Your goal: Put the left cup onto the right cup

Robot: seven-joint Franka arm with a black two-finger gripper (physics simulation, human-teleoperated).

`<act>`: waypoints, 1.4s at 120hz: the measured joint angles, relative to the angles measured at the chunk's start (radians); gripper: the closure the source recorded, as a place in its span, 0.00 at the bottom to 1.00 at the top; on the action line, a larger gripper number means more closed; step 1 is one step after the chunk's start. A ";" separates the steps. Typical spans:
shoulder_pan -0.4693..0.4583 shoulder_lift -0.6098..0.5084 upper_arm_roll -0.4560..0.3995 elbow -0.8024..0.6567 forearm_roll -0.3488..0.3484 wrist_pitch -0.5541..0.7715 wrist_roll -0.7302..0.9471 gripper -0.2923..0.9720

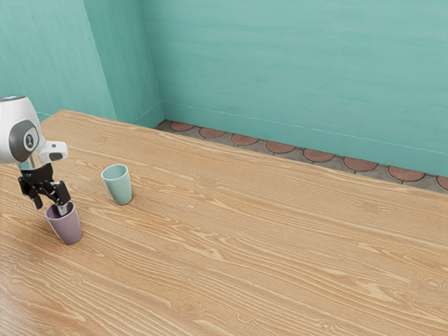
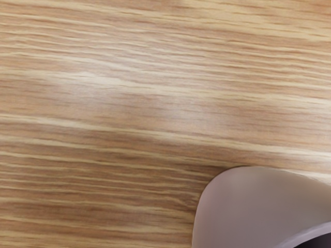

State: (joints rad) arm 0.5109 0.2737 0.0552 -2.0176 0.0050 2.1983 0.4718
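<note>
A purple cup (image 1: 65, 225) stands on the wooden table (image 1: 266, 231) near the exterior view's left edge. It stands upright. My black gripper (image 1: 50, 203) hangs right over its rim, open. One finger is outside the cup's left wall and the other reaches the rim opening. A teal cup (image 1: 117, 184) stands upright a short way behind and to the right of the purple one, apart from it. In the wrist view the purple cup (image 2: 258, 212) is a blurred rounded shape just under my hand.
The wooden table stretches wide to the exterior view's right of both cups. Teal walls (image 1: 294, 63) and a strip of red-tiled floor (image 1: 315, 155) lie beyond the table's far edge.
</note>
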 joint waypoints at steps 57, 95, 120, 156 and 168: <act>-0.006 0.002 0.000 0.001 -0.001 0.014 0.001 0.69; -0.010 0.001 0.000 0.000 -0.028 0.023 -0.005 0.82; -0.014 -0.001 0.000 0.000 -0.036 0.032 -0.012 0.84; -0.041 -0.032 0.000 -0.002 -0.040 0.040 -0.033 0.85; -0.048 -0.056 0.000 -0.002 -0.039 0.039 -0.044 0.85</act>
State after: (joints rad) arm 0.4629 0.2173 0.0552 -2.0192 -0.0337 2.2376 0.4280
